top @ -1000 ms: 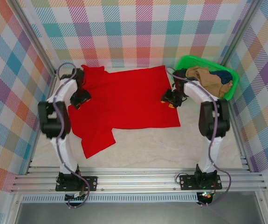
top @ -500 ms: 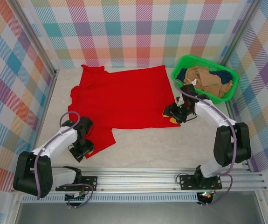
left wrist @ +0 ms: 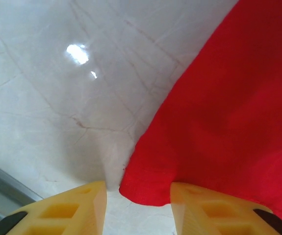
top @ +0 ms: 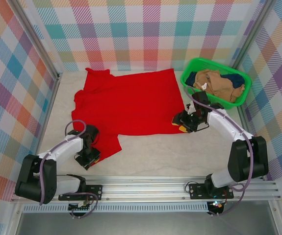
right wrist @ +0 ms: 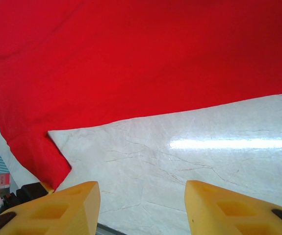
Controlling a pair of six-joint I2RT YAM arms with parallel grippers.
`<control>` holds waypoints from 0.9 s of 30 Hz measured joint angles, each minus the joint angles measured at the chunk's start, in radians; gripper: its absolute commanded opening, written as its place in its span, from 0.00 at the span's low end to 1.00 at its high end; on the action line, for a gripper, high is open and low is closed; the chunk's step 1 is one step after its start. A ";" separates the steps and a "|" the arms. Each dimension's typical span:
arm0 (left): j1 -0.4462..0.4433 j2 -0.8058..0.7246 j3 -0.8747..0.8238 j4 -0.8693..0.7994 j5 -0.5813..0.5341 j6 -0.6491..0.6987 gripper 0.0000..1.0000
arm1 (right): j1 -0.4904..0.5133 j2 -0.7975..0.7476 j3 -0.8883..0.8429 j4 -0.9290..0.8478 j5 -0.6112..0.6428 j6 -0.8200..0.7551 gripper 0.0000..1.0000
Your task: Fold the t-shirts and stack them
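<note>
A bright red t-shirt [top: 131,105] lies spread flat on the white table. My left gripper [top: 88,157] sits low at the near corner of its left sleeve. In the left wrist view that gripper [left wrist: 138,195] is open, its yellow fingers on either side of the red sleeve corner [left wrist: 150,188]; the cloth touches the right finger [left wrist: 194,200]. My right gripper [top: 182,125] is at the shirt's near right corner. In the right wrist view it [right wrist: 141,196] stands open over bare table, just short of the red hem [right wrist: 131,58]. A tan t-shirt [top: 214,83] and a dark navy one [top: 236,78] lie bunched in the basket.
The green plastic basket [top: 195,62] stands at the back right, close behind my right arm. Plaid walls close in the left, back and right sides. An aluminium rail [top: 145,188] runs along the near edge, close to my left gripper.
Both arms came from the shirt's sides to its near edge. In the last half second the left jaws narrowed round the sleeve corner; the right arm shifted only slightly.
</note>
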 measured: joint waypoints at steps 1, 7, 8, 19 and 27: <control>0.000 0.005 0.005 0.009 -0.004 0.002 0.36 | 0.000 -0.004 -0.004 0.000 0.000 0.000 0.49; 0.000 0.043 0.018 0.051 0.000 0.031 0.16 | 0.000 -0.019 -0.009 -0.001 0.000 0.000 0.49; 0.000 0.043 0.018 0.049 -0.004 0.032 0.13 | 0.000 -0.019 -0.009 -0.001 0.000 0.000 0.49; -0.007 -0.159 0.065 -0.062 -0.127 -0.002 0.00 | -0.009 -0.039 -0.040 -0.048 0.149 0.047 0.49; -0.008 -0.384 0.145 -0.266 -0.247 -0.061 0.00 | -0.083 0.095 -0.043 -0.050 0.264 0.152 0.48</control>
